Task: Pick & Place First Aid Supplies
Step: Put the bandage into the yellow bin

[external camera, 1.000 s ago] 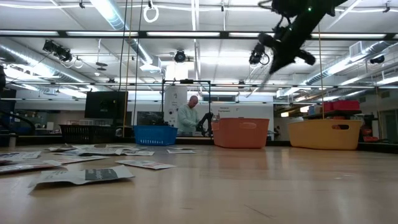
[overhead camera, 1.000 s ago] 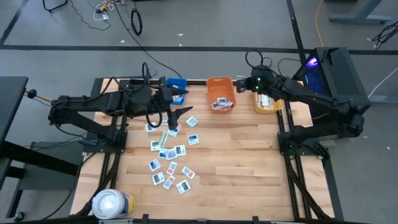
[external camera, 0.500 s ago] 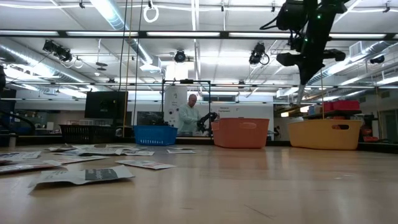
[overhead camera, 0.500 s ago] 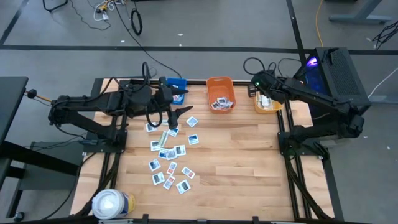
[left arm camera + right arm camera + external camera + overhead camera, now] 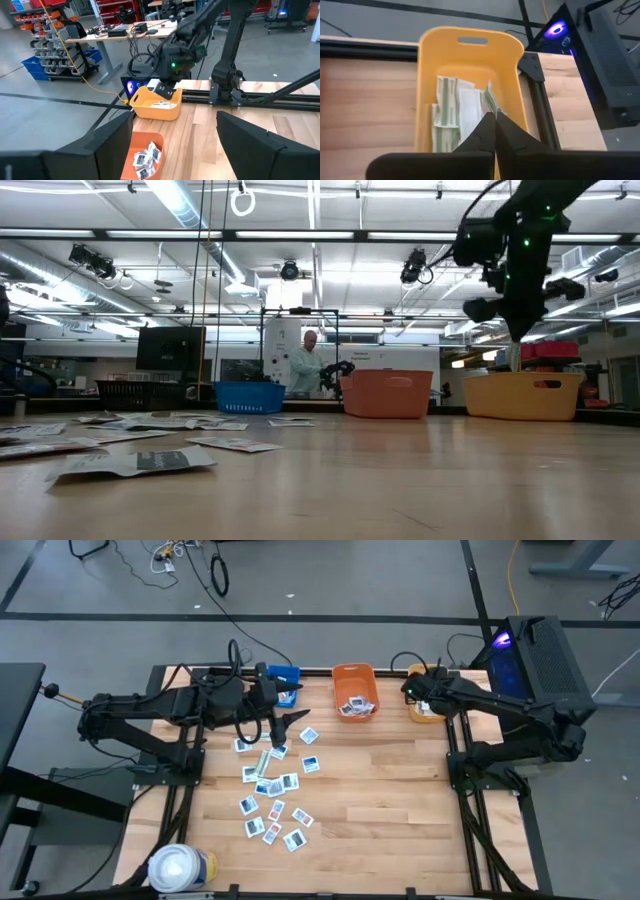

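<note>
Several small white packets [image 5: 272, 790] lie flat on the wooden table's left half. My left gripper [image 5: 290, 722] hangs open above their far end, its fingers [image 5: 107, 145] wide apart with nothing between them. My right gripper [image 5: 418, 692] is over the yellow bin [image 5: 430, 708] at the far right, pointing slantwise down and shut on a pale packet [image 5: 165, 91]. Pale greenish strips [image 5: 447, 107] lie inside that bin. The orange bin [image 5: 354, 690] holds white packets [image 5: 145, 157]. My right gripper pinches a thin pale packet between its two fingertips. In the right wrist view the packet shows edge-on [image 5: 490, 102], sticking out past the shut tips. It hangs clear above the yellow bin's inside, the fingers slanting down from above.
A blue bin [image 5: 283, 677] stands at the far left beside the orange one. A large white-lidded tub [image 5: 180, 868] sits at the table's near left corner. The table's middle and right [image 5: 400, 800] are bare wood. A person stands in the room beyond [image 5: 303, 370].
My right gripper has gone from beside the orange bin toward the table's right edge, sunk and tipped steeply downward over the yellow bin. It has stayed shut, carrying the packet along.
</note>
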